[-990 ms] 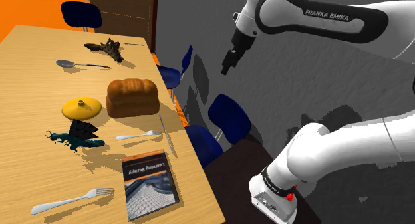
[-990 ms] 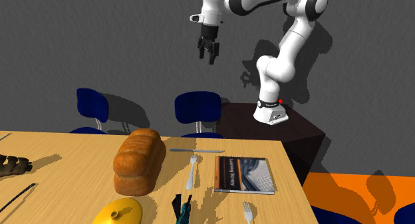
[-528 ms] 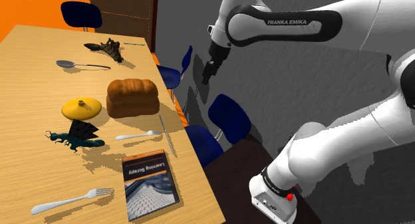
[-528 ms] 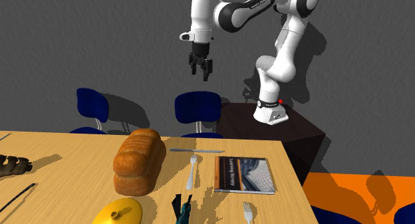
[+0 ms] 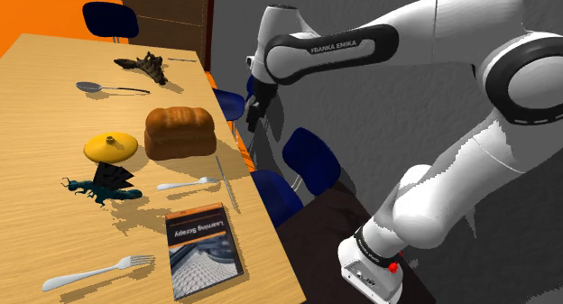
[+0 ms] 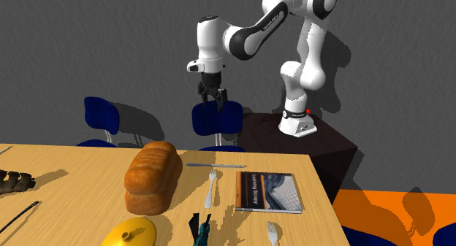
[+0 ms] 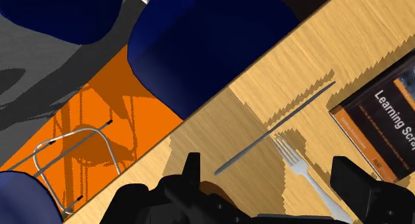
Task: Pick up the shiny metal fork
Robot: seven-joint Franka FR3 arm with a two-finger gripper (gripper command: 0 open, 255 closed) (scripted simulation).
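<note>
A silver fork [image 5: 188, 182] lies on the wooden table [image 5: 45, 122] between the bread loaf [image 5: 179, 132] and a book [image 5: 202, 249]. In the second exterior view this fork [image 6: 210, 187] rests just left of the book [image 6: 268, 191]. A second silver fork [image 5: 86, 272] lies near the table's front end. My gripper [image 5: 251, 120] hangs open in the air beyond the table's edge, above the blue chairs, holding nothing. In the wrist view the fork [image 7: 302, 169] lies on the table ahead of my gripper [image 7: 267, 164], between its spread fingers, far below them.
A thin grey knife [image 5: 226, 182] lies beside the fork near the table edge. A yellow lid [image 5: 110, 147], a dark teal figure [image 5: 101, 185], a spoon [image 5: 108, 87] and a dark object [image 5: 149, 68] sit farther along. Blue chairs [image 5: 309, 160] stand against the table.
The arm has swung toward the table: the gripper moved to the shoulder view's left and came lower, now over the chairs at the table's edge. Nothing on the table moved.
</note>
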